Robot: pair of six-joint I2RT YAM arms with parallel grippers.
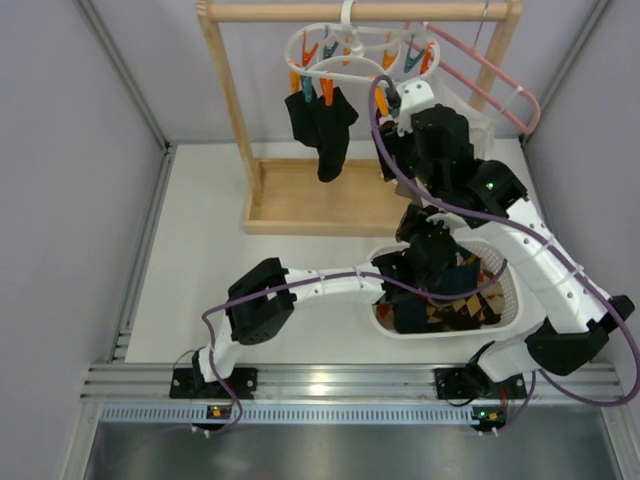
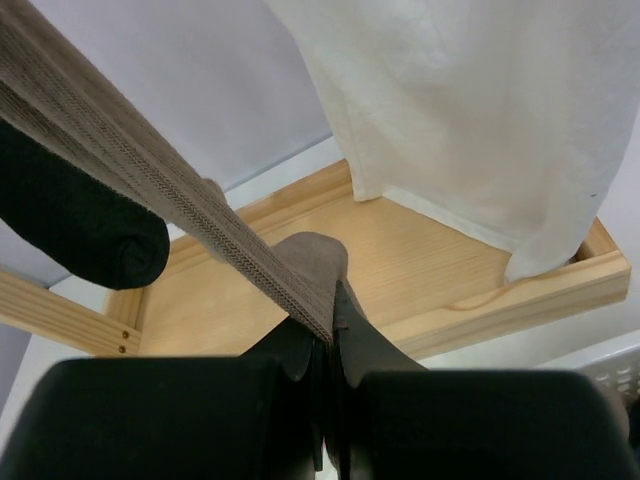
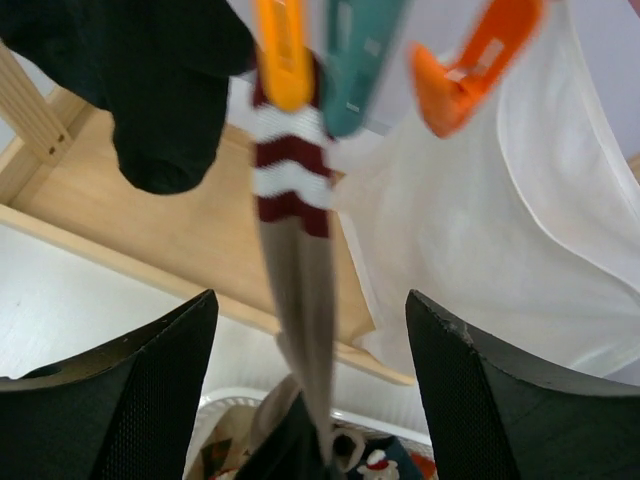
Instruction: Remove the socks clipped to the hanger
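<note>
— Entry one, the hanger: what is hanging on it, and how far is the job getting on?

— Partway, by my reading. The brown sock, with a maroon-and-white cuff, is hanging from it. An orange clip and a teal clip are pinning the cuff. The sock is stretching taut down to the left gripper, which is pinching the toe end between fully closed fingers. So this one is being pulled but is not yet released.

— And the other arm?

— The right gripper is hovering just under that cuff, fingers spread wide and holding nothing. I judge it is lining up on the clips.

— Count, please.

— Clipped on the hanger: one brown sock, plus the dark socks dangling beside it — two, I think, though they are overlapping. The basket on the surface is holding a heap of socks, some dark, some argyle; I cannot count them. Clips in the right wrist view: three — two orange, one teal. The second orange clip seems to be gripping nothing. I cannot tell how many clips the hanger is carrying in all.

— Surroundings?

— One wooden rack is carrying the hanger. One white mesh bag and one pink hanger are hanging alongside.
</note>
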